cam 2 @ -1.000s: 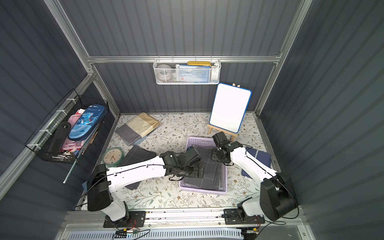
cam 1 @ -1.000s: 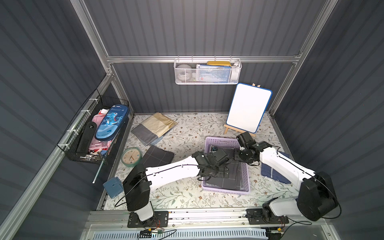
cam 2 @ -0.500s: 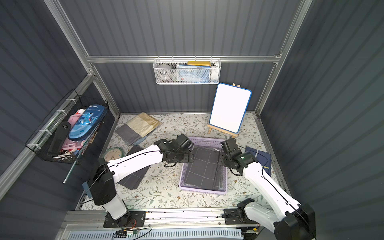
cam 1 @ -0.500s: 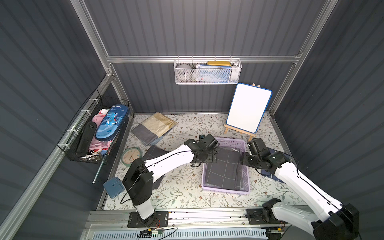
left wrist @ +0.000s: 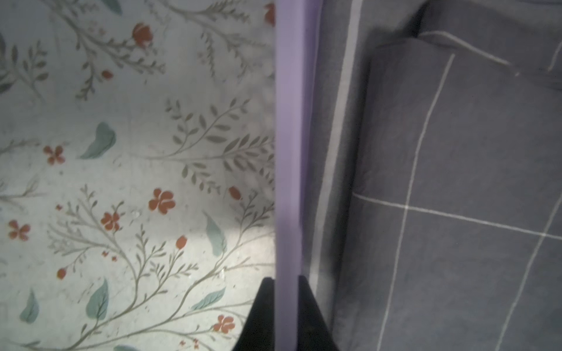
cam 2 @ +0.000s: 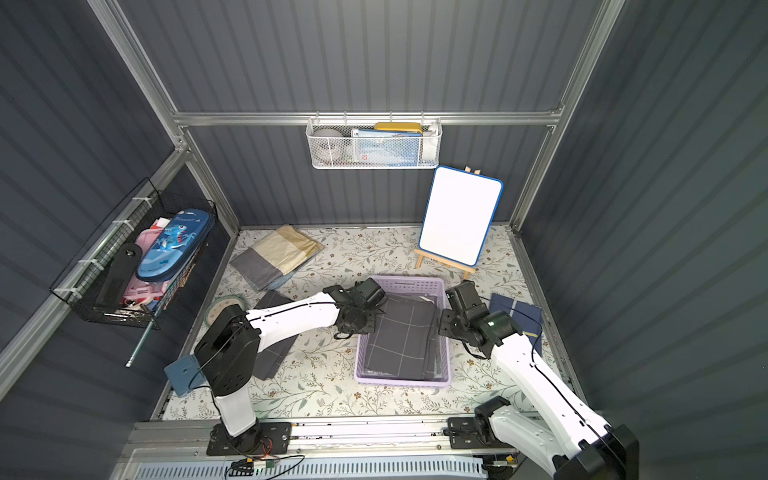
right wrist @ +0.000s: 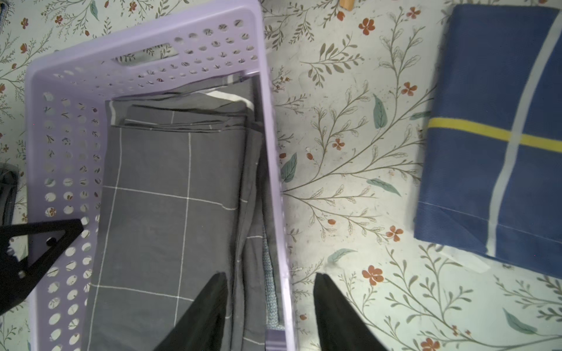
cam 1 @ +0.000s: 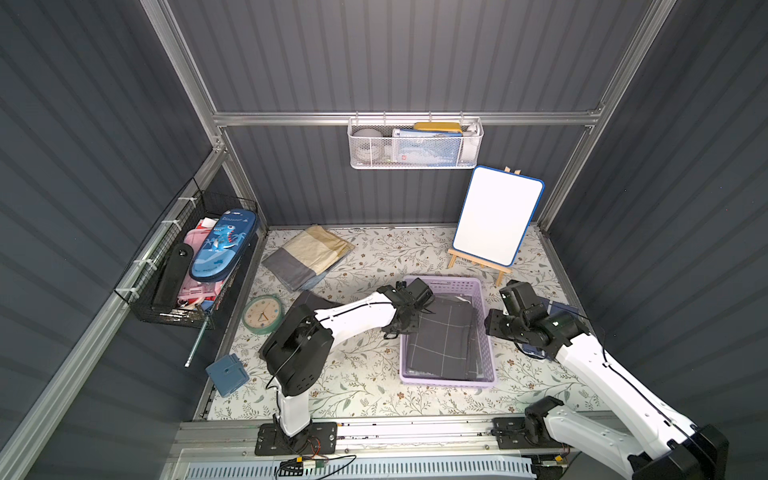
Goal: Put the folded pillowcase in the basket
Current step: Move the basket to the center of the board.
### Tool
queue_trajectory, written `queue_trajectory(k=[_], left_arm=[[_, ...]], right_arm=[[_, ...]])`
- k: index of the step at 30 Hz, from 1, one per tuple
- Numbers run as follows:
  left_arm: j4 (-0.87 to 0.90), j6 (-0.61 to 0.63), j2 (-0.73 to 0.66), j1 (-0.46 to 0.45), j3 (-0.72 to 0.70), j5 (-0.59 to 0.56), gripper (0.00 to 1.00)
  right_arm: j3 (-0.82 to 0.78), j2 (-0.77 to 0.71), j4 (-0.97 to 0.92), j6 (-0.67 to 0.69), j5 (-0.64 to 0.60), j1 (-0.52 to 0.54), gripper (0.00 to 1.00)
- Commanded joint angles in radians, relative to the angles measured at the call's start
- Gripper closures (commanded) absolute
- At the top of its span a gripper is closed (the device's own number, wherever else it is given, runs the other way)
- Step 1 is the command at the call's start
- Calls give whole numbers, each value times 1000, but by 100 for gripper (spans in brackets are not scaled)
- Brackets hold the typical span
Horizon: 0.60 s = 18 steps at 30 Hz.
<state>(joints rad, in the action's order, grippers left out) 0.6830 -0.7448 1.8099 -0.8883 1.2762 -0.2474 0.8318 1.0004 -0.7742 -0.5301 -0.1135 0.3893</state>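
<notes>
**Both arms moved from the cloth to the basket walls**

Since the earlier frames both arms have left the basket's interior for its long walls, and the left jaws, then spread wide, have closed. At left, the left gripper is clamped on the rim of the lavender basket, with one finger outside over the floral table and one inside. At centre, the folded pillowcase, dark grey with a white grid, lies flat inside the basket, covering most of its floor and free of both grippers. At right, the right gripper straddles the opposite wall with its jaws apart, and neither finger appears to touch the wall. Further right, a folded blue cloth lies on the table, apart from the basket.

Placement looks complete, and the step in hand appears to be steadying or shifting the basket. Next, the right jaws would need to close squarely on the wall without catching the cloth's edge, or both grippers would need to let go and lift clear.
</notes>
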Motion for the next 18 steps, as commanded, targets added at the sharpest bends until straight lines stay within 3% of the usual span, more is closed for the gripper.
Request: queue_trajectory(k=[1, 9, 13, 18], left_arm=[[87, -45, -100, 24, -55, -55, 88], [57, 83, -178, 213, -102, -41, 90], [13, 168, -70, 296, -44, -27, 92], [-11, 255, 143, 351, 124, -35, 95]], right_arm=[[1, 16, 3, 13, 20, -3, 51], [17, 60, 24, 10, 65, -4, 53], [15, 77, 42, 11, 58, -4, 53], [13, 103, 68, 22, 50, -3, 54]])
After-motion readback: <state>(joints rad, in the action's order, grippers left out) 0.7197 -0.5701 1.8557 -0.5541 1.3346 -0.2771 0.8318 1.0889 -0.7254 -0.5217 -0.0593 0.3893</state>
